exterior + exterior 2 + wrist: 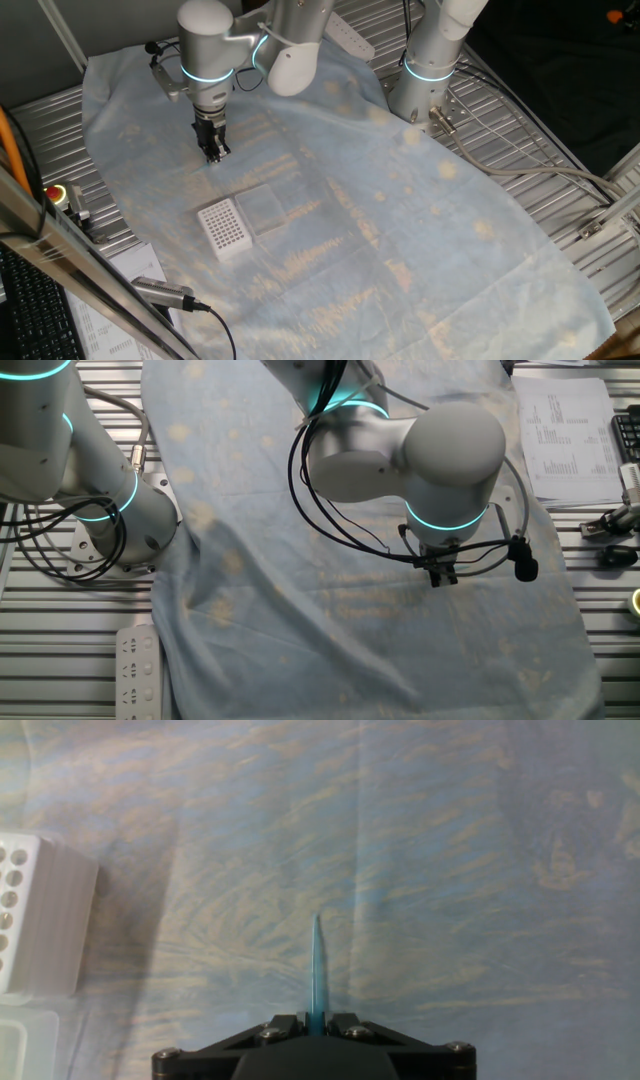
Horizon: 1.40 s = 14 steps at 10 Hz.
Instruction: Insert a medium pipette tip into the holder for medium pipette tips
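My gripper [213, 152] hangs over the pale blue cloth, up and left of the holder. It is shut on the medium pipette tip [317, 965], a thin translucent blue sliver that sticks out from between the jaws, point forward, in the hand view. The holder for medium pipette tips [224, 227] is a small white block with a grid of dark holes; its corner shows at the left edge of the hand view [40, 915]. In the other fixed view the gripper [441, 572] hangs below the arm's wrist and the holder is out of view.
A clear plastic box [267, 212] lies right beside the holder. A second arm's base [425, 75] stands at the back right. Metal table slats border the cloth [420, 230]. A power strip [135, 668] and papers [570, 430] lie beyond the cloth.
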Available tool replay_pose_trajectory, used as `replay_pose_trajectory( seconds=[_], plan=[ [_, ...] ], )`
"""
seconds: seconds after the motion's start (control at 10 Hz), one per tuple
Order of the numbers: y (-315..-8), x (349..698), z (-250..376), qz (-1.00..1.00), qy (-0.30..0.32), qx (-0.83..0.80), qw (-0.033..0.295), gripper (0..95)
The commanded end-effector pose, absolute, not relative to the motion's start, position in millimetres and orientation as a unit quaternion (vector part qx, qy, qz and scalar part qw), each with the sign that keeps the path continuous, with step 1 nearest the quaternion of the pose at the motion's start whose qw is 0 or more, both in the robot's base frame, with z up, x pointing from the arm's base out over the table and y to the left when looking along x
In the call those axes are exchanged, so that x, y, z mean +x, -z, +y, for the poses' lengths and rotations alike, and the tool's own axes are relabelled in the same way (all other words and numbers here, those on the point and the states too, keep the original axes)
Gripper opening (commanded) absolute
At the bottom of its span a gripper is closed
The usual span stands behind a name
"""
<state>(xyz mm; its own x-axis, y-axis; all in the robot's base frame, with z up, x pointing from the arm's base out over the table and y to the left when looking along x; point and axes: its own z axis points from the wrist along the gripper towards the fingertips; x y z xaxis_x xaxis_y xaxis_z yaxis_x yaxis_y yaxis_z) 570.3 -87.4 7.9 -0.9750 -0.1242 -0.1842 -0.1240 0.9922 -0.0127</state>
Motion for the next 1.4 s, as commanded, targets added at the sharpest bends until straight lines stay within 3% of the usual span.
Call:
replay_pose_trajectory(
  seconds=[0.1, 0.7, 0.8, 1.2, 1.4],
  plan=[
    [-8, 570, -88, 0.994, 0.001, -0.063, 0.092, 0.0],
    [-8, 570, -88, 0.994, 0.001, -0.063, 0.092, 0.0],
    [-98, 576, -66, 0.993, 0.011, -0.112, 0.026, 0.0],
    [-100, 576, -66, 0.993, 0.011, -0.116, 0.024, 0.0],
    [-106, 578, -63, 0.991, 0.011, -0.131, 0.008, 0.0]
  ],
)
